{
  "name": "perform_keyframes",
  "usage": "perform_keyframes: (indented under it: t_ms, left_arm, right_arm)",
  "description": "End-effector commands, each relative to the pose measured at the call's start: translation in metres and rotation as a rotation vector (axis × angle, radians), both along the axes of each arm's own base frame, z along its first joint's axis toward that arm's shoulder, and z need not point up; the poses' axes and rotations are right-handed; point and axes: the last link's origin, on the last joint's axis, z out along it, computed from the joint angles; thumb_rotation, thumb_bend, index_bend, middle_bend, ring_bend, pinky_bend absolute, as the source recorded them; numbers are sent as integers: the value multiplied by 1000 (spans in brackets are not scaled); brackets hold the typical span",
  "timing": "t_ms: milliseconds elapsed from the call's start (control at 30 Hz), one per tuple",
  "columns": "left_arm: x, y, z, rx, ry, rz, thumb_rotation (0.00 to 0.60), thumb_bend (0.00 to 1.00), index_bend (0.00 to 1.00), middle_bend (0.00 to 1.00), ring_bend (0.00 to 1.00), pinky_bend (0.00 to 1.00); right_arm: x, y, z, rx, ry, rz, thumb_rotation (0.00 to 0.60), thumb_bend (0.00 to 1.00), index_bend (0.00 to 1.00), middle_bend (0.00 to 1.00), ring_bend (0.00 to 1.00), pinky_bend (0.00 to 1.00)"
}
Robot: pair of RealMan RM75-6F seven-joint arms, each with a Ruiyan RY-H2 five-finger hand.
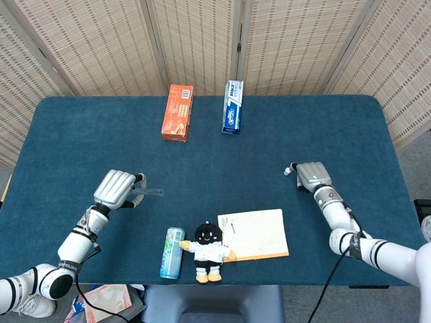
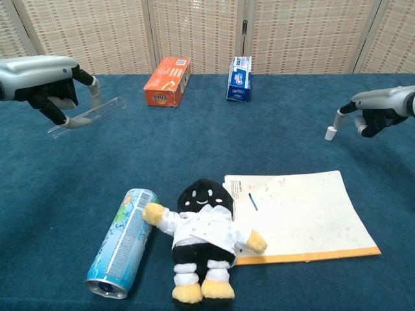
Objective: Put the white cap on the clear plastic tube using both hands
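The clear plastic tube (image 2: 91, 115) is held off the blue table in my left hand (image 2: 40, 79), its open end pointing toward the middle. From above, the left hand (image 1: 116, 188) sits at the table's left with the tube (image 1: 149, 192) sticking out to the right. The small white cap (image 2: 330, 133) hangs from the fingertips of my right hand (image 2: 377, 111), lifted above the cloth. In the head view the right hand (image 1: 310, 175) is at the table's right with the cap (image 1: 287, 171) at its left tip. A wide gap separates cap and tube.
An orange box (image 1: 178, 112) and a blue toothpaste box (image 1: 232, 108) lie at the back. Near the front edge are a lying can (image 1: 172, 252), a plush toy (image 1: 207, 250) and a notepad (image 1: 256, 233).
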Motion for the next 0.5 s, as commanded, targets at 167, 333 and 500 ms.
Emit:
perform_keyframes:
  t_ms: [167,333,500]
  left_arm:
    - [0,1,1,3,-2,-2,600,358,576,1000,971,1000]
    - [0,0,1,3,-7,-4,600,358,576,1000,971,1000]
    - [-1,-1,0,0,-7,-2,600,358,576,1000,971,1000]
  right_arm:
    - [6,4,12,-26,0,27,600,965,215,1000,1000,935]
    - [13,10,32,-79,-12,55,600,734,198,952,979,923]
    - [19,15,45,-141,-71,74,600,348,193,680,670,635]
